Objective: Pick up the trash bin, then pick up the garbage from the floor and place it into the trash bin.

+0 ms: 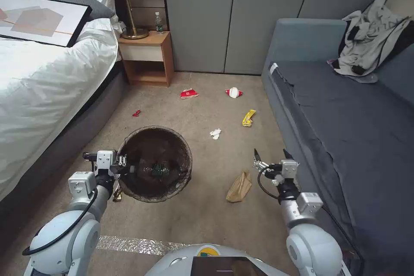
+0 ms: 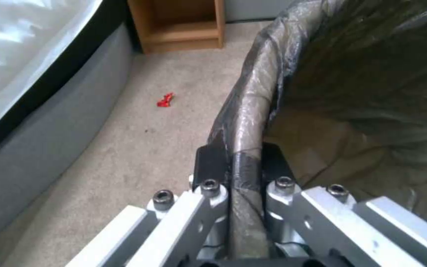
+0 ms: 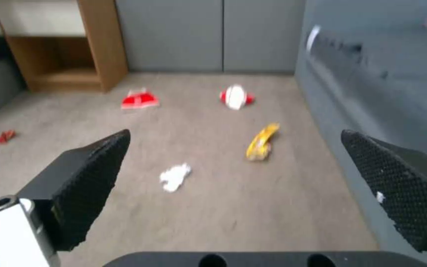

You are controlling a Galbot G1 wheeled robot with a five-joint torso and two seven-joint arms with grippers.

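Note:
The trash bin [image 1: 172, 181], round with a dark bag over its rim, hangs at my left front. My left gripper [image 1: 123, 166] is shut on its rim [image 2: 245, 122]; its black fingers [image 2: 209, 163] clamp the bagged edge. My right gripper [image 1: 271, 157] is open and empty above the carpet, its pads [image 3: 95, 174] wide apart. Garbage lies on the floor: a brown paper bag [image 1: 239, 186] just left of the right gripper, a white tissue [image 1: 215, 133], a yellow wrapper [image 1: 249, 117], two red-and-white packets [image 1: 189, 93] [image 1: 233, 92], a small red scrap [image 1: 136, 113], and a foil wrapper [image 1: 117, 194] under the left wrist.
A bed [image 1: 43, 86] runs along the left and a grey sofa [image 1: 336, 108] with grey-and-white clothing [image 1: 371, 34] along the right. A wooden nightstand [image 1: 148, 58] at the back holds a lamp and a bottle [image 1: 159, 23]. A shiny strip [image 1: 133, 246] crosses the carpet near my base.

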